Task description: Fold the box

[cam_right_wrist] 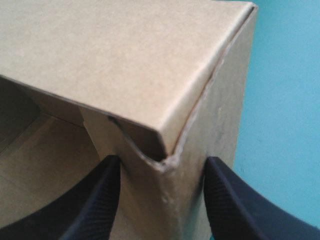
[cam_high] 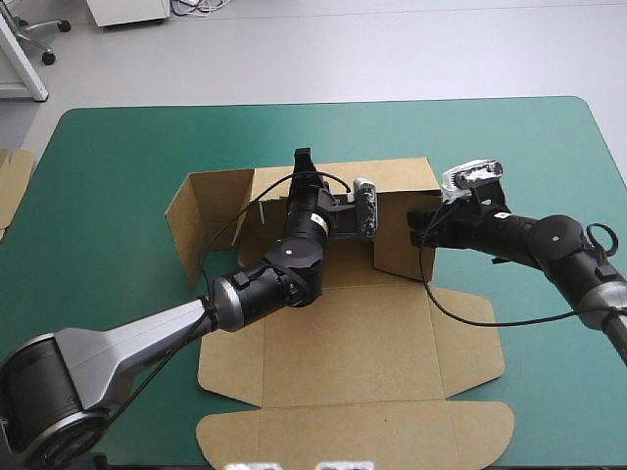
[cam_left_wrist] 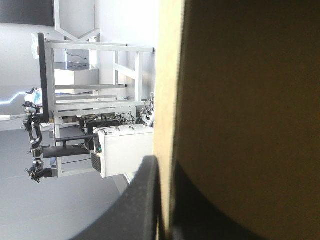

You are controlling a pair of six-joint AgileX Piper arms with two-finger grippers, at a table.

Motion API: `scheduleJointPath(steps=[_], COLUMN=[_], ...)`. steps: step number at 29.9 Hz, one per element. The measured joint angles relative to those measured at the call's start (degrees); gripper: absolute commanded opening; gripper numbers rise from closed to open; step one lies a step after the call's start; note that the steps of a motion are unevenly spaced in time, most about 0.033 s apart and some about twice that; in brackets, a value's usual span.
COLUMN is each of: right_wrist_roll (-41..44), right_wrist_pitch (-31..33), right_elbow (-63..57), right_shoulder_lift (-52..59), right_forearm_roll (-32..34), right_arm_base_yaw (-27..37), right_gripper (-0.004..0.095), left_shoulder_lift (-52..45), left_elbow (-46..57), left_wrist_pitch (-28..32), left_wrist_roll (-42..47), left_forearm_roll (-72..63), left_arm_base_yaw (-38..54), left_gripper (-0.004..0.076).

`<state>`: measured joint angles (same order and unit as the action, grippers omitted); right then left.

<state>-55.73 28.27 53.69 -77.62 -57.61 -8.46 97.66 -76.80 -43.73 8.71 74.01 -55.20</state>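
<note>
The brown box [cam_high: 343,343] lies mid-table with its back and side walls raised and its lid flat toward the near edge. My left gripper [cam_high: 302,162] reaches over the tray to the far wall. In the left wrist view that wall [cam_left_wrist: 240,100] stands edge-on between its two black fingers [cam_left_wrist: 140,200], and the gripper [cam_left_wrist: 167,165] is shut on it. My right gripper [cam_high: 413,227] is at the box's right wall. In the right wrist view it [cam_right_wrist: 162,165] stands open, fingers apart on either side of a wall corner [cam_right_wrist: 165,200] under a folded-over flap [cam_right_wrist: 125,60].
An edge of more brown board [cam_high: 12,181] shows at the table's left edge. The teal-green cover [cam_high: 118,157] lies bare to the left and right of the box. The lid's rounded flap [cam_high: 353,436] reaches close to the near edge.
</note>
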Motion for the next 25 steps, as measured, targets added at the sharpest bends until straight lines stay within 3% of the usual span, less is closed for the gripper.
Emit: scheduleJointPath(steps=[9, 21, 25], right_wrist_roll=[0.8, -2.5, -4.4], right_wrist_pitch=[-1.0, -1.5, -1.9], right_elbow=[1.6, 4.4, 4.5], right_shoulder_lift=[-3.7, -6.3, -6.4], right_forearm_roll=[-0.1, 0.9, 0.8], right_arm_base_yaw=[0.1, 0.3, 0.5], right_gripper=[0.0277, -0.0034, -0.0031], left_shoulder_lift=[1.9, 3.4, 3.4], left_elbow=[-0.5, -1.1, -1.1], left_wrist_pitch=[-1.9, -4.6, -4.8], left_wrist_roll=[-0.7, -0.5, -0.4], left_forearm_roll=[0.6, 3.0, 3.4], left_arm_base_yaw=[-0.9, -1.2, -1.4], left_gripper=[-0.0007, -0.0008, -0.0008])
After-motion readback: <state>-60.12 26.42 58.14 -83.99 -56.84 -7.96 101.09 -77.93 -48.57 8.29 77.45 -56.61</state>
